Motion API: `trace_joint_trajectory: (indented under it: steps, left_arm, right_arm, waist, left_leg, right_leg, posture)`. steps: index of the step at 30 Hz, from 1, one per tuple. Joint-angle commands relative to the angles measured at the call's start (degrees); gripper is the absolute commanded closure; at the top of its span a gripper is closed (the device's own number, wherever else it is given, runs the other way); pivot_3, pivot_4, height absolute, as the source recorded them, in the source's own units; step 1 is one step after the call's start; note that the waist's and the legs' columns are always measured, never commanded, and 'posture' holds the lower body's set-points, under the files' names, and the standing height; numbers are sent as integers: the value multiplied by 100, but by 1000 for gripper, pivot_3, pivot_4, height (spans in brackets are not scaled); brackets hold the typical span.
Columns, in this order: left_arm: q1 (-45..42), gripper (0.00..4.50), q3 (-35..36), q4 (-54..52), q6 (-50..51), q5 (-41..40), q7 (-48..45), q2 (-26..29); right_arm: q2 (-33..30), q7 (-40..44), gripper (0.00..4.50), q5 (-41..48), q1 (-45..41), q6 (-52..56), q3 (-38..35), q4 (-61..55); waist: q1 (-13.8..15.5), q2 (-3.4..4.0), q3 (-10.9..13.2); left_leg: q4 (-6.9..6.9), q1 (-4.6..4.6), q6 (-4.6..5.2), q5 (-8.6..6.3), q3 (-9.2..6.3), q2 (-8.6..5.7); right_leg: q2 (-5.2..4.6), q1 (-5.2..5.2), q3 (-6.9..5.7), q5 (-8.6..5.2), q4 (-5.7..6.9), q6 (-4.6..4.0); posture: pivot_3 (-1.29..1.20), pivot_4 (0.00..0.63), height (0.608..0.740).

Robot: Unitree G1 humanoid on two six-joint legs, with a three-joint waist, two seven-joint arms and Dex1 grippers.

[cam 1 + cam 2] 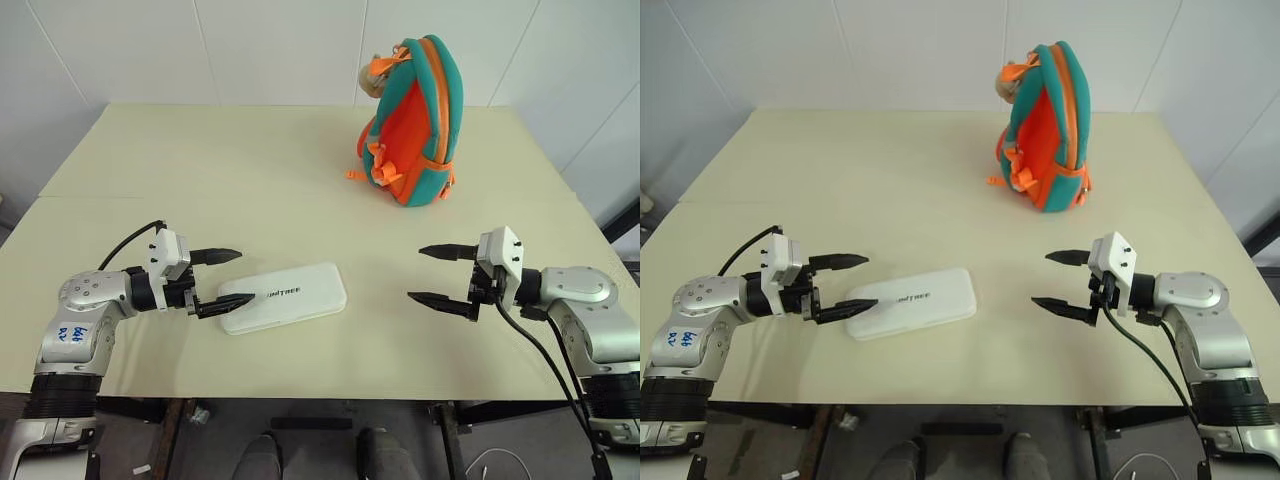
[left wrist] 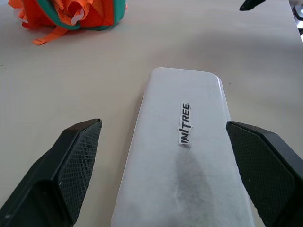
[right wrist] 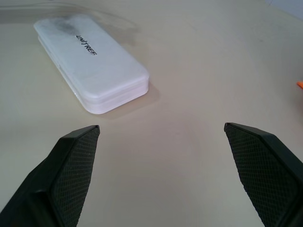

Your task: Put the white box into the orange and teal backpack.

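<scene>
Flat glossy white box (image 1: pixel 284 297) with rounded corners lies on the pale cream bench (image 1: pixel 250 180), toward its near edge, left of centre. Left claw (image 1: pixel 222 279) spread wide at the box's left end, its near finger over that end, no grip. Right claw (image 1: pixel 441 274) spread wide, empty, well right of the box with bare bench between. Soft orange and teal backpack (image 1: pixel 415 120) stands upright near the far edge.

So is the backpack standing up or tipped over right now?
Upright. The orange and teal backpack stands on its base at the table's far side, top pointing up.
</scene>
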Motion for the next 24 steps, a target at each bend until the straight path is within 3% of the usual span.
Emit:
trace_joint_trajectory:
  steps: [1,9,11,14,18,23,24]
  left_arm:
    - [-49,0,207,-210,10,-104,17,146]
    - [714,0,816,-569,75,-57,465,320]
    - [909,0,1003,-657,101,-101,547,389]
    - [1271,636,1325,-881,172,-221,596,466]
    - [2064,1950,1714,-988,12,-58,657,548]
    - [2593,3581,1500,-1501,337,-149,831,436]
    - [2631,3877,1462,-1529,349,-143,854,415]
  right_arm:
    - [141,99,55,-4,-250,-152,125,169]
    - [374,320,55,-135,-760,-306,445,815]
    - [468,393,448,-216,-903,-430,538,1031]
    - [645,519,1322,-292,-1083,-644,651,1395]
    - [1067,534,2789,-685,-1446,-1314,906,2386]
    - [1366,690,4486,-806,-1662,-1722,923,3103]
    - [1408,688,4500,-846,-1694,-1807,929,3231]
  waist:
    - [6,0,0]
    - [-11,0,0]
    - [-24,0,0]
    - [-5,-1,0]
    - [-22,-1,0]
    - [8,-2,-1]
    - [19,-2,-1]
  left_leg:
    - [0,0,0,0,0,0]
    - [-1,-4,4,-6,6,-1]
    - [-1,-2,5,-8,8,0]
    - [-2,-2,5,-9,8,1]
    - [-2,-1,6,-16,14,2]
    - [-3,-4,8,-17,15,2]
    - [-3,-4,8,-17,15,1]
  right_leg:
    - [0,0,0,0,0,0]
    - [-1,-5,8,3,0,5]
    - [0,-9,9,3,2,5]
    - [0,-9,8,3,5,4]
    - [0,-10,11,2,0,2]
    - [-1,-12,12,2,1,2]
    - [-1,-12,12,2,1,2]
  posture:
    - [0,150,740]
    - [0,150,740]
    - [0,150,740]
    - [0,150,740]
    - [0,150,740]
    - [0,150,740]
    - [0,150,740]
